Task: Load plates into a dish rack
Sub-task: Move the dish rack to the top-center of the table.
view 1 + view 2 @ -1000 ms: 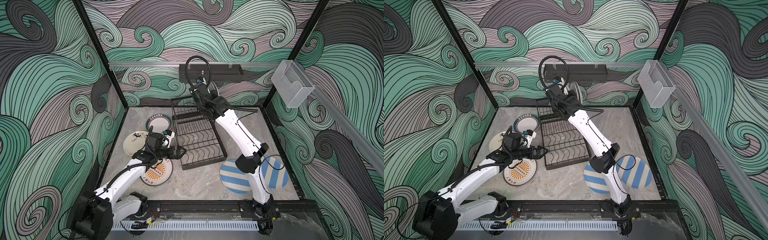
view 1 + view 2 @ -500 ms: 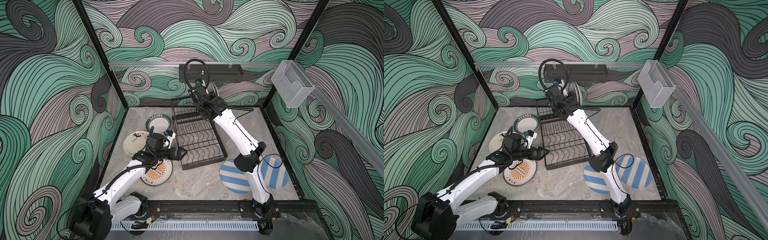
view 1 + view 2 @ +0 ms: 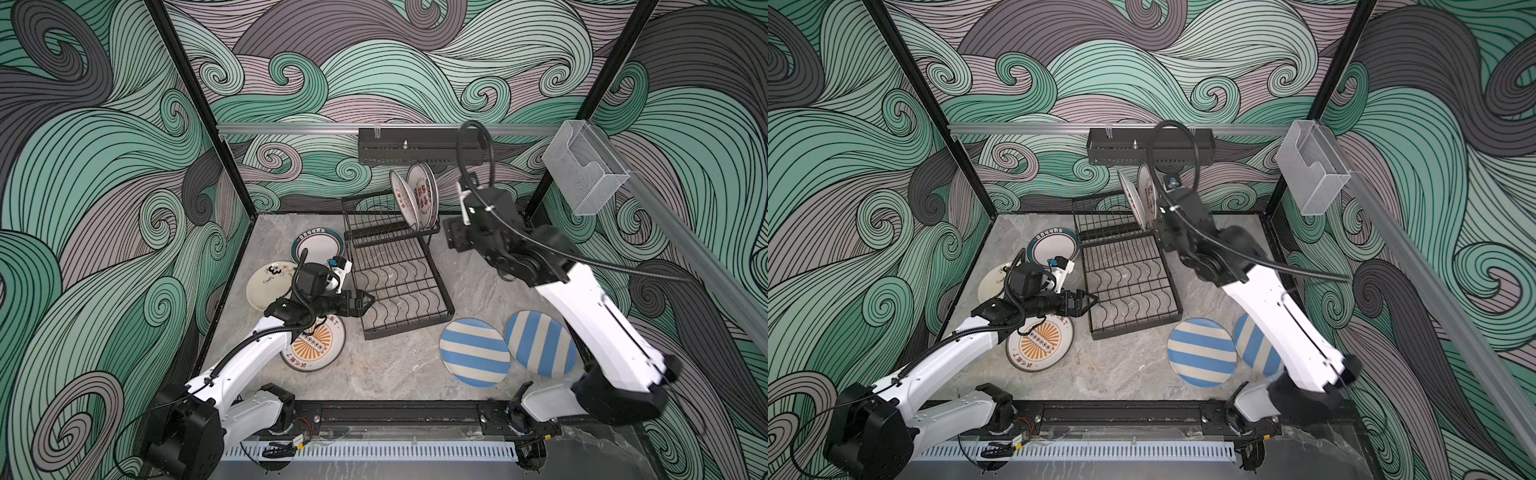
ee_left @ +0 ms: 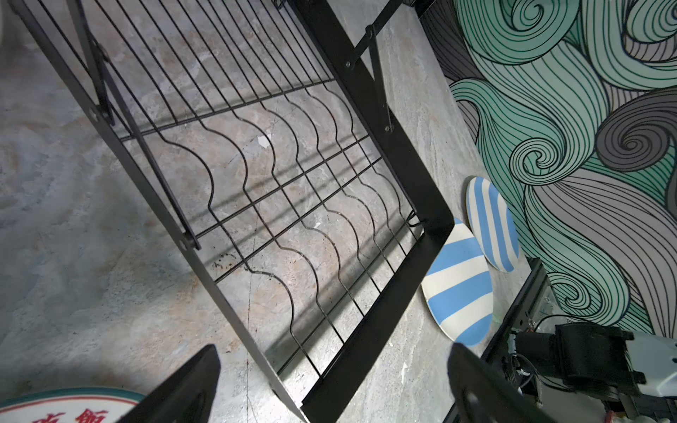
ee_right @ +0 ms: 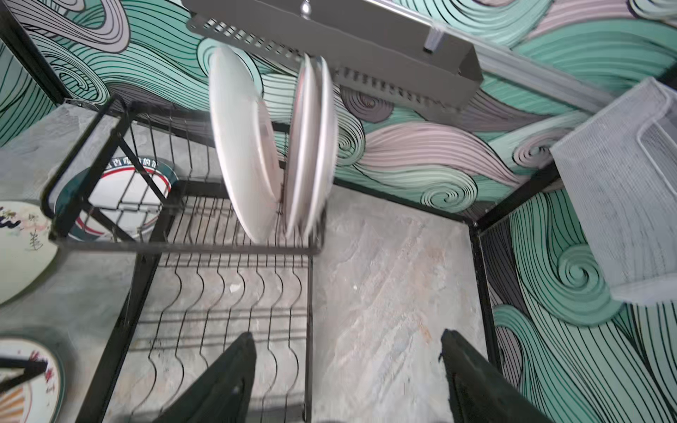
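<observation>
I'm seeing the right pincer [image 5: 346, 335] and left pincer [image 4: 331, 348] both gaping wide, holding nothing, while whitish round plates [image 3: 413, 201] are standing upright in the upper tier of the black wire dish rack [image 3: 399, 274], their number blurring together.

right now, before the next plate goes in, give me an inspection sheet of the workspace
surface: grey marbled tabletop, no spills seen
dish rack: black wire dish rack mid-table, lower grid bare
racked: at least two whitish plates upright at the upper tier's right end
on table: teal-rimmed plate, whitish plate with dark marking, orange-sunburst plate, blue-striped plates
clutter: nothing seen
grippers: left gripper open, fingers at rack's left front edge; right gripper open, empty, right of rack
cables: black conduit loops above right wrist
surroundings: wave-pattern walls, black perforated shelf, whitish-grey mesh box
</observation>
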Robot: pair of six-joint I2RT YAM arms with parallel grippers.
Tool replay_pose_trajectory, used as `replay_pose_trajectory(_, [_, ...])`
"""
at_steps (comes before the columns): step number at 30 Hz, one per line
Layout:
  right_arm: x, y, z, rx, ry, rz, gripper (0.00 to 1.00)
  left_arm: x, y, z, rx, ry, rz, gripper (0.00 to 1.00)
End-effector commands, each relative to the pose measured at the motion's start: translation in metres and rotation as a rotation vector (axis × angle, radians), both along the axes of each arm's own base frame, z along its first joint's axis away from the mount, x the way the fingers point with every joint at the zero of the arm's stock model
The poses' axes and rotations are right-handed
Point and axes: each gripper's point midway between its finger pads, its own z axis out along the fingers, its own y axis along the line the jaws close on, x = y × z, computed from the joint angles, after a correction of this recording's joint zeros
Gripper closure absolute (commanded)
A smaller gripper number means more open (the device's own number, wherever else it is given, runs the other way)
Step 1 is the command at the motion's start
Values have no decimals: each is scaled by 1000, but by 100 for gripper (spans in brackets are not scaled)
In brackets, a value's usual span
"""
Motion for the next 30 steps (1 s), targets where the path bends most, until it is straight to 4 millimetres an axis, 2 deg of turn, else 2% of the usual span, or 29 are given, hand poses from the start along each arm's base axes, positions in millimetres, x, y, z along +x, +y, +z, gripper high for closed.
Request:
replay_pose_trajectory(1, [-29,-22,-62,73,169,-47,19,4,-10,14,-29,-15,-34,1])
replay_pose_trajectory(3, [-50,-42,-105,92,289,-99,18,1,-16,14,-38,-2,-54,1])
replay_pose_trajectory(6, [-79,-58,-177,191,501,-163,17,-6,-31,15,-42,-4,-106,1])
replay_pose_trajectory(9, [-103,-68,-226,267,621,-232,16,-16,-48,13,-46,-4,-165,1])
replay_pose_trajectory(14, [-133,-85,-286,323,778,-380,17,-35,-83,13,-51,-1,-297,1])
replay_pose_trajectory(17, [-142,-84,-300,383,817,-431,21,-47,-95,7,-43,10,-356,1])
replay_pose_trajectory(20, [-146,-86,-313,432,816,-496,19,-60,-104,3,-53,28,-407,1])
replay_pose_trajectory(23, [-138,-82,-324,507,795,-520,20,-73,-110,-7,-47,50,-447,1])
replay_pose_trajectory(25, [-127,-70,-325,559,784,-468,21,-80,-111,-19,-33,80,-452,1])
replay_pose_trajectory(28, [-110,-34,-325,703,800,-322,20,-87,-109,-37,-14,118,-452,1])
replay_pose_trajectory(30, [-107,-14,-326,775,837,-240,21,-91,-104,-49,3,148,-438,1])
